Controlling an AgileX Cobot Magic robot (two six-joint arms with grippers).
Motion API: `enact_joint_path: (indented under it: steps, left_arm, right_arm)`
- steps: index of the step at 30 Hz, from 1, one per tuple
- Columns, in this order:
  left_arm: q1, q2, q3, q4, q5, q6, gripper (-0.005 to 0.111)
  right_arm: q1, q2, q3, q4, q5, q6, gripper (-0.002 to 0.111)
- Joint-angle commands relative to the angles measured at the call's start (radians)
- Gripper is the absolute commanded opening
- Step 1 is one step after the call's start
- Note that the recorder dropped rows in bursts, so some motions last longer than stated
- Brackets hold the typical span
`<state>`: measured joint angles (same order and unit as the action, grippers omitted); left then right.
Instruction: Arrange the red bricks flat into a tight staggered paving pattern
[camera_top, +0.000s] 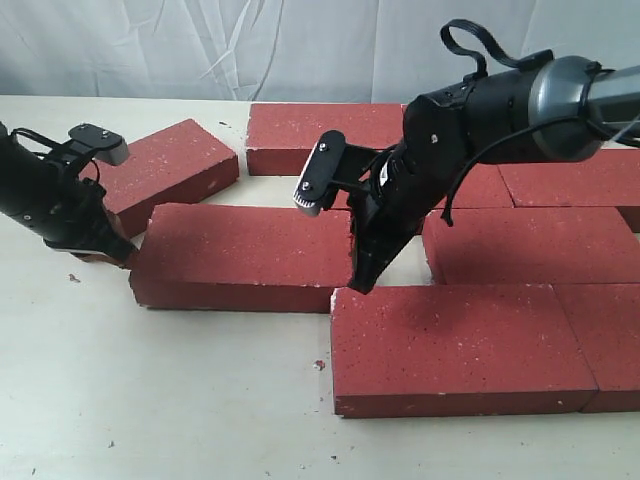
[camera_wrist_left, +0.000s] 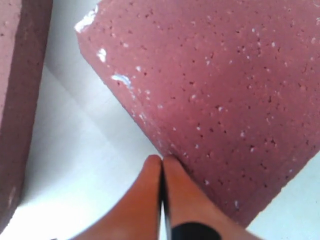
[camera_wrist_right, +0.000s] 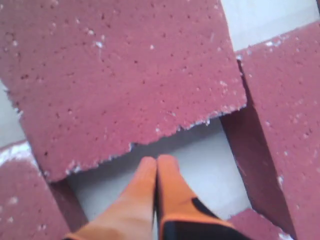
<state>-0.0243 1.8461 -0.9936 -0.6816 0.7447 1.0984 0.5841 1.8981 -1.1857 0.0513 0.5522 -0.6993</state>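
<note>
"Dark-red, white-flecked, chipped pale at the corners: how do the red bricks (camera_top: 530, 245) lie?" asks the student.

"All flat on the pale table (camera_top: 150, 400)," the tutor replies. "About 8 can be counted, though the right arm hides part of the far row. To the right they sit in close rows with offset joints. The skewed brick (camera_top: 170, 165) at far left lies at an angle, apart from the rest. The near-left brick (camera_top: 245, 255) is slightly askew, with a gap at its right end."

"Where is the left gripper (camera_top: 108, 252)?"

"Low at the left end of the near-left brick, between it and the skewed brick. In the left wrist view its orange fingers (camera_wrist_left: 150, 200) are pressed together and hold nothing; their tips meet the side edge of a brick."

"And the right gripper (camera_top: 362, 280)?"

"It points down into the gap at the right end of the near-left brick, just beside the front brick (camera_top: 460, 345). The right wrist view shows its fingers (camera_wrist_right: 140, 195) also closed tight on nothing, over bare table with brick on every side. Whether the tips touch the table cannot be told."
</note>
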Motion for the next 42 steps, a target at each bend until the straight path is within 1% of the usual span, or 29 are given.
enact_joint_path:
  steps: [1, 5, 9, 11, 15, 22, 30, 36, 39, 40, 42]
  left_arm:
    - [0.002, 0.017, -0.005, -0.015, 0.003, 0.005, 0.0]
    - [0.002, 0.031, -0.005, -0.021, 0.003, 0.005, 0.0]
    - [0.002, 0.033, -0.005, -0.039, 0.015, 0.012, 0.0]
    - [0.002, 0.033, -0.005, -0.041, 0.015, 0.012, 0.0]
    - [-0.008, 0.033, -0.005, -0.044, 0.015, 0.012, 0.0]
    - [-0.068, 0.033, -0.005, -0.044, 0.007, 0.012, 0.0]
    - [-0.119, 0.051, -0.005, -0.059, -0.073, 0.012, 0.0]
    - [-0.148, 0.068, -0.018, -0.066, -0.057, 0.012, 0.0]
    - [-0.148, 0.068, -0.021, -0.072, -0.078, 0.012, 0.0]
    - [-0.148, 0.068, -0.021, -0.055, -0.078, 0.012, 0.0]
    - [-0.134, 0.066, -0.021, 0.03, -0.096, -0.02, 0.0]
  right_arm:
    - [-0.006, -0.082, 0.003, -0.093, 0.1, 0.103, -0.001]
    - [-0.018, -0.122, 0.003, -0.135, 0.131, 0.102, -0.001]
    - [-0.074, -0.128, 0.003, -0.154, 0.108, 0.102, -0.001]
    - [-0.111, -0.126, 0.003, -0.134, 0.095, 0.112, -0.001]
    - [-0.151, -0.126, 0.003, -0.075, 0.079, 0.114, -0.001]
    - [-0.154, -0.126, 0.003, -0.038, 0.041, 0.114, -0.001]
    - [-0.154, -0.126, 0.003, -0.019, 0.041, 0.114, -0.001]
    - [-0.154, -0.126, 0.003, -0.019, 0.041, 0.114, -0.001]
    - [-0.154, -0.126, 0.003, -0.019, 0.041, 0.114, -0.001]
    - [-0.154, -0.126, 0.003, -0.019, 0.041, 0.114, -0.001]
    - [-0.154, -0.126, 0.003, -0.019, 0.041, 0.114, -0.001]
